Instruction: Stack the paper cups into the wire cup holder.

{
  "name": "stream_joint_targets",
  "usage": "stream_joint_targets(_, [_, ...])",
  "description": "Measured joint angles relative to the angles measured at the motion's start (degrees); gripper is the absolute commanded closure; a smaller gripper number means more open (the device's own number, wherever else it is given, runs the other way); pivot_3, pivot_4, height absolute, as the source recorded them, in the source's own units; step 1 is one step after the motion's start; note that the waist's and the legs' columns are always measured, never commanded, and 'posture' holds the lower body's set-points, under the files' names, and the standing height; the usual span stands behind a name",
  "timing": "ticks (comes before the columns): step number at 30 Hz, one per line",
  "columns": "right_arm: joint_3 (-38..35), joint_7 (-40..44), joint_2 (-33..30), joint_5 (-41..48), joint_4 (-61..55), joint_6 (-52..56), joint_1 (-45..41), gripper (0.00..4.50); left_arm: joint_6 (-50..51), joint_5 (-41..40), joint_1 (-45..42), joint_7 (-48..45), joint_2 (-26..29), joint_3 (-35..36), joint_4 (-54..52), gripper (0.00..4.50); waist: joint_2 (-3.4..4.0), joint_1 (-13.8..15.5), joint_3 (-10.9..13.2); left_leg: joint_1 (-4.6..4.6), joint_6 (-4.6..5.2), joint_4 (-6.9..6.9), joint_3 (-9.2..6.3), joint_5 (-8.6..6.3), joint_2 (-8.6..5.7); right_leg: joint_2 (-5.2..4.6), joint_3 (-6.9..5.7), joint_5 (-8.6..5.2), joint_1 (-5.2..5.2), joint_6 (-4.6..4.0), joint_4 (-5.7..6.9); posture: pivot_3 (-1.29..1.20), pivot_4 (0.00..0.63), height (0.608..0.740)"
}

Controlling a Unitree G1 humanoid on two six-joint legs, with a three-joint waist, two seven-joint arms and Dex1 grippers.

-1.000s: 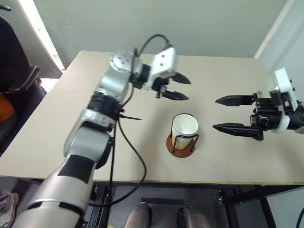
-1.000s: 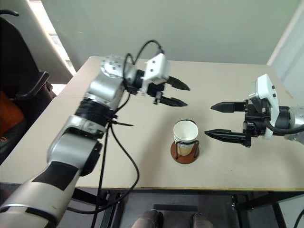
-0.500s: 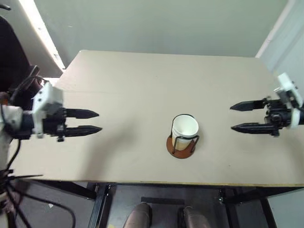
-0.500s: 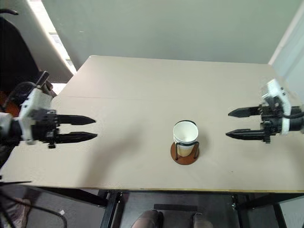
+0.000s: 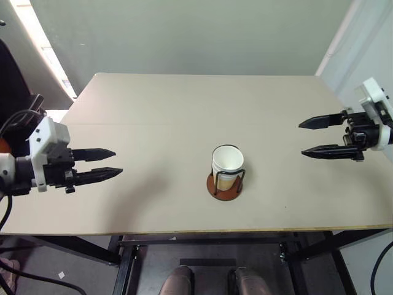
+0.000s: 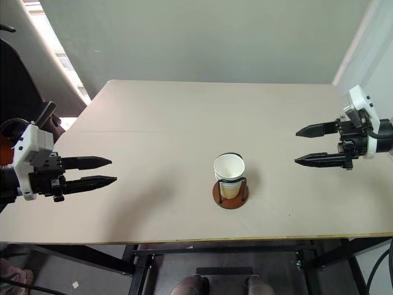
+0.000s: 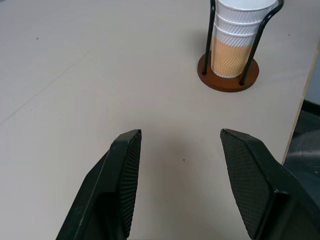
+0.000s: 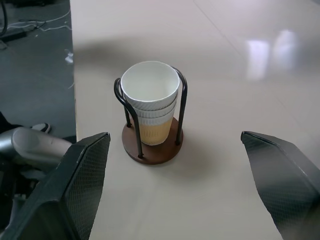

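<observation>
A pale beige tabletop (image 5: 184,104) seen from above takes up most of the left eye frame. Just right of centre and toward the lower edge stands the wire cup holder (image 5: 224,187), a round reddish-brown disc with thin black wire loops rising from it. Nested inside it are the paper cups (image 5: 226,166), white at the rim and tan lower down. The wrist views show three ridged rims stepped one inside another (image 8: 150,102), so all three cups appear to sit in one stack within the wires.

At the left edge of the frame, about mid-height, the left tool (image 5: 104,163) points toward the centre of the frame. Its two black fingers are parted with a clear gap, and nothing is between them. At the right edge, slightly higher, the right tool (image 5: 318,136) points back toward the centre, its fingers spread wide and likewise empty. Both are well apart from the holder, one on either side.

Judging by this layout, the stacking looks finished and the arms are at rest positions. No loose cup is visible on the tabletop, so the next move probably calls for nothing more than keeping both tools clear of the stack.
</observation>
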Motion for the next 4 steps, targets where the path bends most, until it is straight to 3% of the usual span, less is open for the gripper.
stream_joint_targets(4, [0.27, 0.41, 1.25, -0.11, -0.01, 0.30, -0.05, 0.13, 0.57, -1.31, -0.55, 1.95, -0.12, -0.11, -0.03, 1.82, 0.01, 0.02, 0.00, -0.08, -0.09, -0.11, 0.00, -0.14, 0.00, 0.00, 0.00, -0.01, -0.14, -0.01, 0.00, 0.00, 0.150, 0.740])
